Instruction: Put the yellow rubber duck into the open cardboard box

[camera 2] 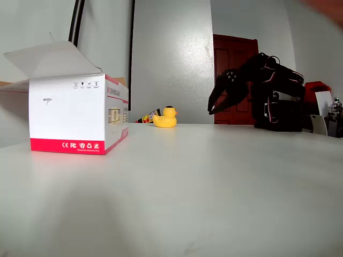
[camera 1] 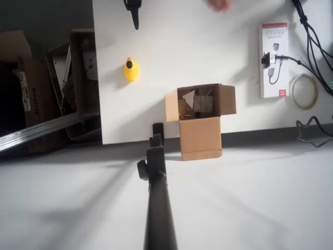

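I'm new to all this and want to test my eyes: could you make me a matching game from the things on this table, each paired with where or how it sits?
Things:
1. yellow rubber duck
2. open cardboard box
3. gripper
4. tape roll

Places or states:
A. near the table's front edge, flaps spread
B. raised above the table, holding nothing
C. beside the black cables
D. alone on bare table

Pairs: 1-D, 2-A, 3-B, 4-C

Overhead view straight down, fixed view low at tabletop level, both sharing the duck (camera 1: 131, 70), seemingly far

yellow rubber duck (camera 1: 131, 70): yellow, dark head spot | open cardboard box (camera 1: 200, 136): light brown | claw (camera 2: 213, 105): black
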